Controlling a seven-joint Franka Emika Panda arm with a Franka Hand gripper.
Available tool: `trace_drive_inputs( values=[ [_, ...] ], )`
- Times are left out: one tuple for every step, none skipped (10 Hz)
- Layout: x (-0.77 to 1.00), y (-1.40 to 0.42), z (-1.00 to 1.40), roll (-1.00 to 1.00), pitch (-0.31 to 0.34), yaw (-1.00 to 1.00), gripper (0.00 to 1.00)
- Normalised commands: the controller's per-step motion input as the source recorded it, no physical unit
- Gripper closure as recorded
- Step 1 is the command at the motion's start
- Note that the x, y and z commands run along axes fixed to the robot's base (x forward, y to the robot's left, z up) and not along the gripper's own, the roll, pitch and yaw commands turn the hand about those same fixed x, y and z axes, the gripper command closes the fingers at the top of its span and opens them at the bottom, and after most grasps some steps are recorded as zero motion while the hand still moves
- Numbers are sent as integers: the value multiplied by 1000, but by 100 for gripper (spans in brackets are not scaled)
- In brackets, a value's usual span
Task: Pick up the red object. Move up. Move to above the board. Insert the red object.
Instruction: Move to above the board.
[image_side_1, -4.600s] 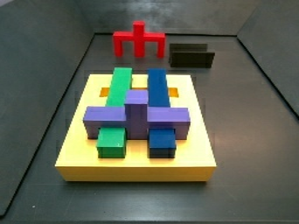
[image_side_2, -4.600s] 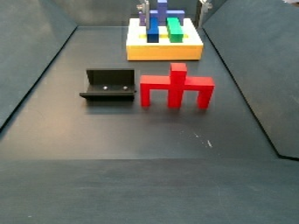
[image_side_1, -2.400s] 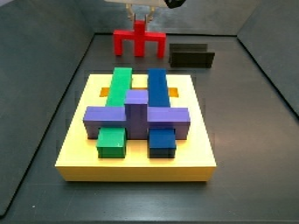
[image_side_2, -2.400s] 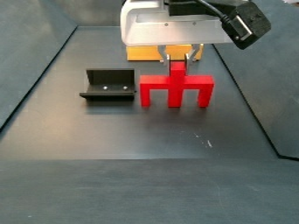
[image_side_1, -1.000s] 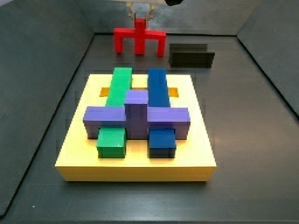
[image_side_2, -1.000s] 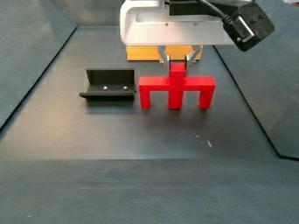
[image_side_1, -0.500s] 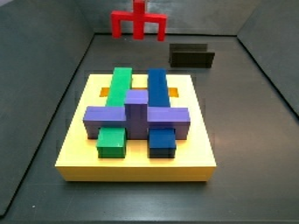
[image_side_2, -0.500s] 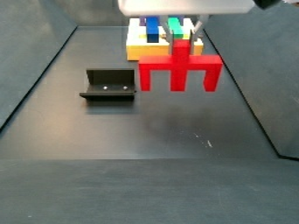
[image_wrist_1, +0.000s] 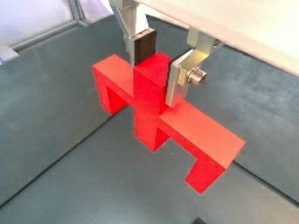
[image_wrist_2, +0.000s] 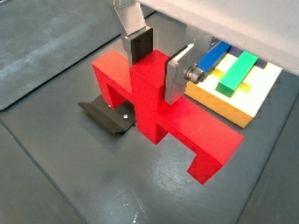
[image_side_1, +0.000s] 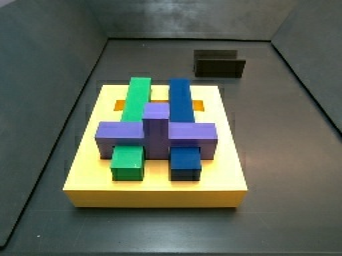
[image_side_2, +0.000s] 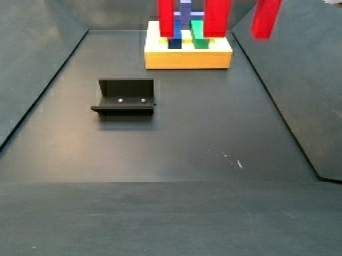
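My gripper (image_wrist_1: 162, 66) is shut on the central stem of the red object (image_wrist_1: 198, 136), a bright red crossbar with two legs; both wrist views show the silver fingers (image_wrist_2: 177, 79) clamping the stem (image_wrist_2: 146, 83). The piece hangs well above the dark floor. In a side view only its legs (image_side_2: 266, 18) show at the top edge, with the gripper above the frame. The board (image_side_1: 154, 185), a yellow slab with green and blue bars and a purple cross block, lies on the floor; it also shows in the other side view (image_side_2: 187, 57) and in a wrist view (image_wrist_2: 239, 105), apart from the piece.
The fixture (image_side_2: 124, 98), a dark L-shaped bracket, stands on the floor; it also shows beyond the board in a side view (image_side_1: 221, 65) and under the red piece in a wrist view (image_wrist_2: 107, 116). Grey walls enclose the dark floor.
The gripper closed on the red object's stem and lifted it straight up off the floor; it has left one side view and only its legs remain in the other.
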Motion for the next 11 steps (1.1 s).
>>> trace_drive_inputs(
  values=[
    [53,2,175,7,70,2,100],
    [89,-1400,185,-22,136,156,100],
    [86,-1400,174,-18,133,153,100],
    [86,-1400,182,16,91,77,100],
    [90,-1400,185,-9,78,50,100],
    [95,-1400,190,0,78,31,100],
    [100,-1400,199,4,87,21,100],
    [121,-1400,203,2,102,15,100],
    [133,-1400,200,0,113,13,100],
    [189,-1400,216,8,155,9,100],
    [220,-1400,227,5,165,8,100]
  ],
)
